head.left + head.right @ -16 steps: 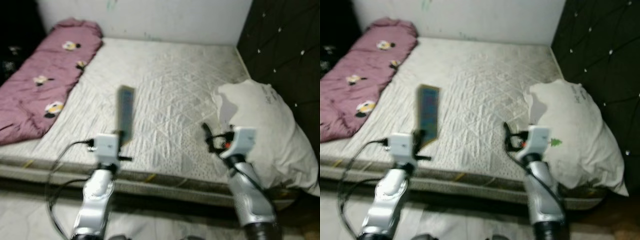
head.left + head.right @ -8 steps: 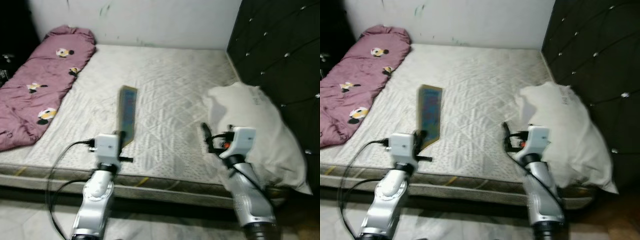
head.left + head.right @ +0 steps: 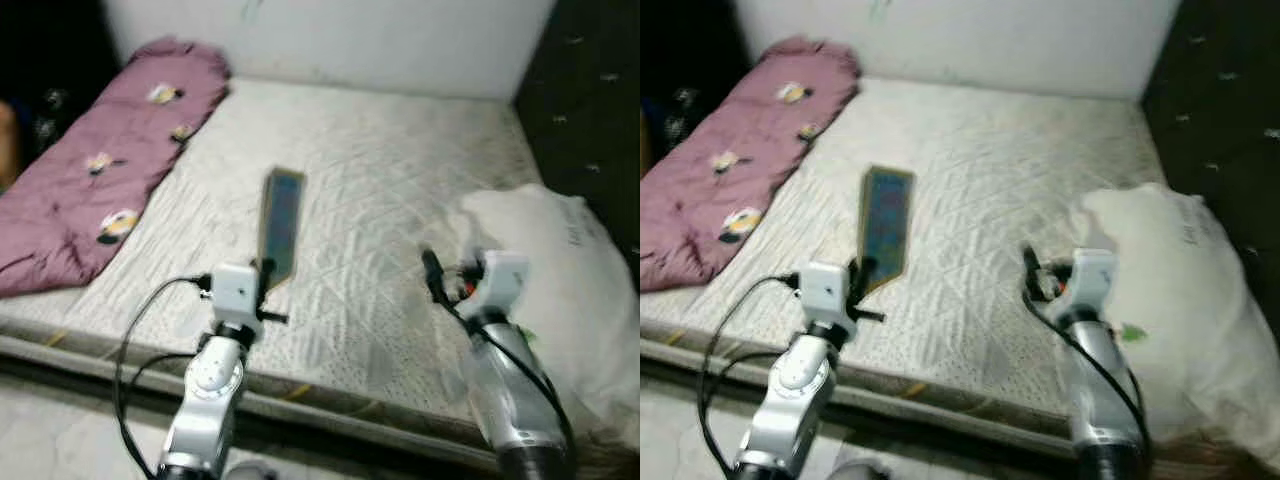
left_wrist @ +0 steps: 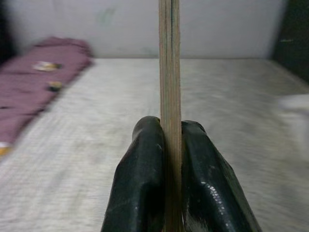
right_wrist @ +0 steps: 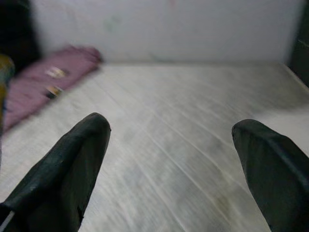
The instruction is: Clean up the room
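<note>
My left gripper (image 3: 264, 275) is shut on a thin book (image 3: 280, 226) with a blue-green cover, held upright on its edge over the near part of the bare mattress (image 3: 390, 170). In the left wrist view the book's edge (image 4: 169, 72) stands clamped between the two black fingers (image 4: 140, 183). My right gripper (image 3: 432, 272) hovers open and empty over the mattress, just left of a white pillow (image 3: 560, 270). The right wrist view has its fingers (image 5: 72, 164) spread wide above the quilted surface.
A rolled purple blanket (image 3: 110, 170) with cartoon prints lies along the mattress's far left side. A dark padded headboard (image 3: 590, 90) rises on the right, a white wall (image 3: 350, 40) at the back. The mattress's front edge (image 3: 100, 360) and floor lie below.
The whole picture has shifted right and blurred, so the camera has moved. Both grippers keep their pose, the left still holding the book upright.
</note>
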### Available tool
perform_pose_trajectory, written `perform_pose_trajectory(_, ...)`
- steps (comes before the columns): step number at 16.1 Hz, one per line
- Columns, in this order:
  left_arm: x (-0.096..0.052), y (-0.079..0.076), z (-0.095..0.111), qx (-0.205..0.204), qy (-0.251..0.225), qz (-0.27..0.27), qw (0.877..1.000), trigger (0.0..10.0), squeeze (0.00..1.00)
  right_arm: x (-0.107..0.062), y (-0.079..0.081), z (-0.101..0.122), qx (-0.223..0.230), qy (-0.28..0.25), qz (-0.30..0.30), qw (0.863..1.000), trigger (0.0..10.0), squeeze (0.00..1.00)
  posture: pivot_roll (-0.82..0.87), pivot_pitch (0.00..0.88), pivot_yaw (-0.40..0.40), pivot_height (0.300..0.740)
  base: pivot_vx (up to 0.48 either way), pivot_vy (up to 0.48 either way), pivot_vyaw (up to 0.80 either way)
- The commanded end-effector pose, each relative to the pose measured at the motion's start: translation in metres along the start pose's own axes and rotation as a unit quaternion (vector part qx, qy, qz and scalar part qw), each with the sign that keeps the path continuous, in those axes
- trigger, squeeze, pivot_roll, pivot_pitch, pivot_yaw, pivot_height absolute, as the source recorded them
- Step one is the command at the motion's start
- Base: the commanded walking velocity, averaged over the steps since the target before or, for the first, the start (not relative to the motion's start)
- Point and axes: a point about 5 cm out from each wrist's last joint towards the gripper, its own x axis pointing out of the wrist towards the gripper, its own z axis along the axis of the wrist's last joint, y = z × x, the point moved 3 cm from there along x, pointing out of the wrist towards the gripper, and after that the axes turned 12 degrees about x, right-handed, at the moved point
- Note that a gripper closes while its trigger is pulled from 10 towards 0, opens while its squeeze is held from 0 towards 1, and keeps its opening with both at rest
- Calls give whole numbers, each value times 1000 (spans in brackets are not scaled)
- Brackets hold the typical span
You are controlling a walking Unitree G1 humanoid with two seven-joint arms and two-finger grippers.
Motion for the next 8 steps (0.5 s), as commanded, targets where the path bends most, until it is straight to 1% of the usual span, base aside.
perform_pose_trajectory(1, 1, 12, 2, 11, -3, 28, 1000, 10000, 0, -4, 1, -5, -2, 10, 1, 1000, 10000, 0, -41, 7, -1, 740, 0, 0, 0)
perform_pose_trajectory(4, 1, 12, 2, 15, -3, 27, 1000, 10000, 0, -4, 0, -5, -2, 11, -1, 1000, 10000, 0, -39, 7, -2, 740, 0, 0, 0)
perform_pose_trajectory(5, 1, 14, 2, 31, -3, 34, 999, 10000, 0, -3, 0, -6, -2, 13, -2, 1000, 10000, 0, -39, 6, -2, 740, 0, 0, -800)
perform_pose_trajectory(8, 1, 16, 1, 50, -2, 44, 998, 10000, 0, -3, 0, -6, -3, 13, -2, 1000, 10000, 0, -37, 6, -3, 740, 0, 0, -800)
